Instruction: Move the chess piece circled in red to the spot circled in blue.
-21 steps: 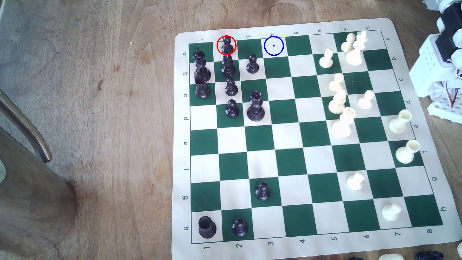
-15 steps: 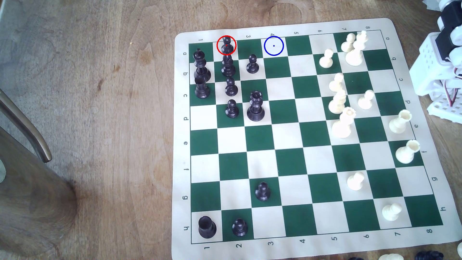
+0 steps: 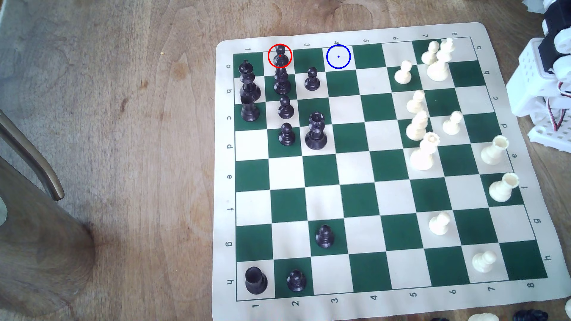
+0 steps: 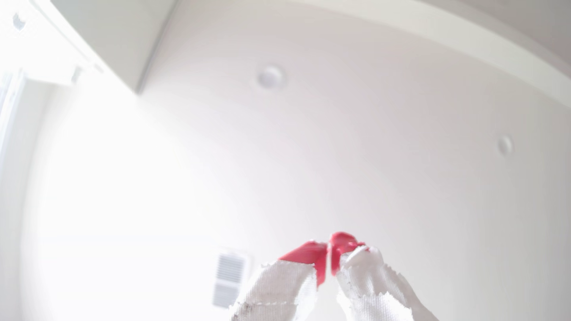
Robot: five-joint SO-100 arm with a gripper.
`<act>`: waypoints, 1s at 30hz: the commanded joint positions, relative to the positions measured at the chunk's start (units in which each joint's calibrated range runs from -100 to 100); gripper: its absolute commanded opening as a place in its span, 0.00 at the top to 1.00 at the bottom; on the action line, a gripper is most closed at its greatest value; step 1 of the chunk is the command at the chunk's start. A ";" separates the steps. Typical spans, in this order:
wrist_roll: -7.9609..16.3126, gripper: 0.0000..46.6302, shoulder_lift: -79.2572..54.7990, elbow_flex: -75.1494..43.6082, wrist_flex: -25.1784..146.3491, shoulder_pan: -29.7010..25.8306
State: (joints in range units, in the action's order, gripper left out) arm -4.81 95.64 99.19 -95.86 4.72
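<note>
Your arm (image 3: 550, 80) sits folded at the exterior view's right edge. Your tool (image 4: 330, 247) points upward, its red-tipped, cloth-wrapped fingers (image 4: 309, 256) pressed together, holding nothing.

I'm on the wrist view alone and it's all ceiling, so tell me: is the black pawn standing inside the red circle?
Observer: Yes, the black pawn stands upright in the red circle, on the board's far row in the exterior view.
Operator: Is the blue-circled square free?
Observer: Yes, the blue-circled cream square holds no piece; one green square separates it from the pawn.
Operator: Anything crowding the pawn?
Observer: A black bishop stands on the adjoining square, nearer the camera.
</note>
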 commanded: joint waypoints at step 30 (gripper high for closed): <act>10.06 0.94 -44.62 -54.67 126.90 12.61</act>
State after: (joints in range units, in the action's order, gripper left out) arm 2.56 63.13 63.31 24.46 15.27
